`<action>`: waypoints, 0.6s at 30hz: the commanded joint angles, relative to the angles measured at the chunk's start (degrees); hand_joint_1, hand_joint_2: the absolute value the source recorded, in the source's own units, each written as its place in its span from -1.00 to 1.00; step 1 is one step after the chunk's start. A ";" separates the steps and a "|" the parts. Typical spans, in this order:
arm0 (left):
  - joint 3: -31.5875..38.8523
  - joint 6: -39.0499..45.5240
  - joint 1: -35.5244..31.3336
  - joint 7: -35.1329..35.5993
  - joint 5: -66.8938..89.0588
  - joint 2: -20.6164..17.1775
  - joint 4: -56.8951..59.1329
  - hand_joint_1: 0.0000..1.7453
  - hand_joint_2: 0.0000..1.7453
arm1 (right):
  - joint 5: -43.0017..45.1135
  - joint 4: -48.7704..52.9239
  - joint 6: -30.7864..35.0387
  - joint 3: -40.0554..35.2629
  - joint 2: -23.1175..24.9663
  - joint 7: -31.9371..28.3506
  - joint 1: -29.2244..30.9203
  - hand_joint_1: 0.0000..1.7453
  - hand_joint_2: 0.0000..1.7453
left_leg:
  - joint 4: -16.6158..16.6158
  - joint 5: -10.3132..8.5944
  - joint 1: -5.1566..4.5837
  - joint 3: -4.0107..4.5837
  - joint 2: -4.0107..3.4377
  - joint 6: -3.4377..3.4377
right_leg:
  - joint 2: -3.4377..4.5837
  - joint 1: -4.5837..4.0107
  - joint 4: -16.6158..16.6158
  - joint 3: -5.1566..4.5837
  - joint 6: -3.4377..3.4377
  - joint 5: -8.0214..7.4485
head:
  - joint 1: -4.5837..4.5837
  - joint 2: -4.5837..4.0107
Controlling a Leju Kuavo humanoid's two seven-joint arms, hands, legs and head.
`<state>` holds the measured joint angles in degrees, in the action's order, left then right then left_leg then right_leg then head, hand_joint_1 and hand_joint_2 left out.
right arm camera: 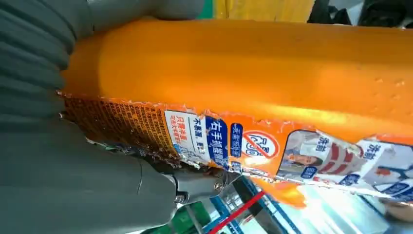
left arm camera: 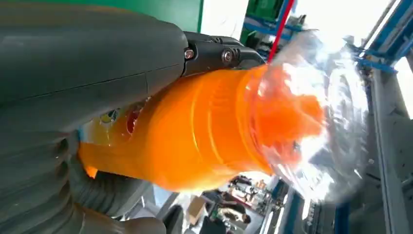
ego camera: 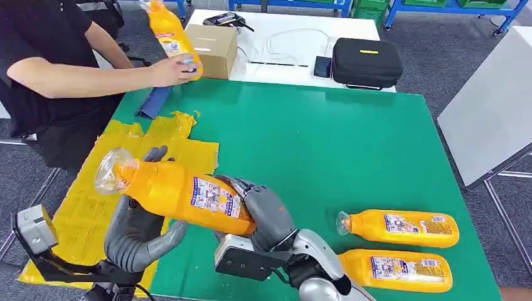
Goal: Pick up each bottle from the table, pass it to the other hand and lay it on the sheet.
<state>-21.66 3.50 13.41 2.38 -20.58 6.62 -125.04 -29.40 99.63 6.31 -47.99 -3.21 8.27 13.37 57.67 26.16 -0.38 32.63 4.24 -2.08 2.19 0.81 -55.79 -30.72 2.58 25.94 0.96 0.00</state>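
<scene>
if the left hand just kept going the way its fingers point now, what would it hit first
Judging from the head view, the left hand, cupping the held bottle, points up and away over the yellow sheet. The line looks free until the person's forearm, though depth is unclear.

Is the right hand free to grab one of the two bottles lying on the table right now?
Probably not yet: the right hand grips the base of the held bottle, shared with the left hand. The nearer lying bottle is unobstructed.
</scene>
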 commanded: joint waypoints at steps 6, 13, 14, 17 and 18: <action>-3.09 0.96 -2.75 0.98 -5.24 -0.93 6.21 -1.00 1.00 | 4.99 -15.72 1.94 -3.18 2.17 -7.56 9.69 1.00 1.00 | -0.04 -0.03 0.00 -0.10 -0.24 0.06 | -0.03 -0.03 0.04 0.08 -0.05 -0.02 | 0.00 0.00; -2.57 2.44 -2.59 -0.71 -4.10 -0.95 6.00 1.00 1.00 | 4.66 -15.97 1.56 -3.63 2.18 -7.52 9.99 1.00 1.00 | -0.05 -0.01 0.03 -0.15 -0.37 0.11 | -0.10 -0.07 0.06 0.15 -0.09 -0.02 | 0.00 0.00; -2.37 2.68 -2.47 -0.86 -4.11 -0.96 5.85 1.00 1.00 | 4.64 -16.23 1.52 -3.56 2.19 -7.55 10.05 1.00 1.00 | -0.04 -0.02 0.04 -0.11 -0.38 0.10 | -0.06 -0.07 0.05 0.11 -0.09 -0.03 | 0.00 0.00; -2.49 2.77 -2.56 -0.96 -4.03 -1.06 5.82 1.00 1.00 | 4.64 -16.34 1.48 -3.50 2.24 -7.55 10.05 1.00 1.00 | -0.04 -0.03 0.03 -0.12 -0.39 0.12 | -0.11 -0.07 0.05 0.12 -0.09 -0.03 | 0.00 0.00; -2.54 2.78 -2.61 -0.98 -4.01 -1.05 5.82 1.00 1.00 | 4.64 -16.35 1.48 -3.50 2.29 -7.55 10.07 1.00 1.00 | -0.03 -0.03 0.02 -0.08 -0.27 0.08 | -0.07 -0.04 0.04 0.08 -0.06 -0.03 | 0.00 0.00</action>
<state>-22.60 6.08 12.38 1.60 -24.70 6.64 -122.29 -24.76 88.39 8.04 -49.24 -0.87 0.46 20.19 57.68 26.13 -0.37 32.65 4.26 -2.09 2.18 0.81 -55.80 -30.74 2.59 25.93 0.96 0.00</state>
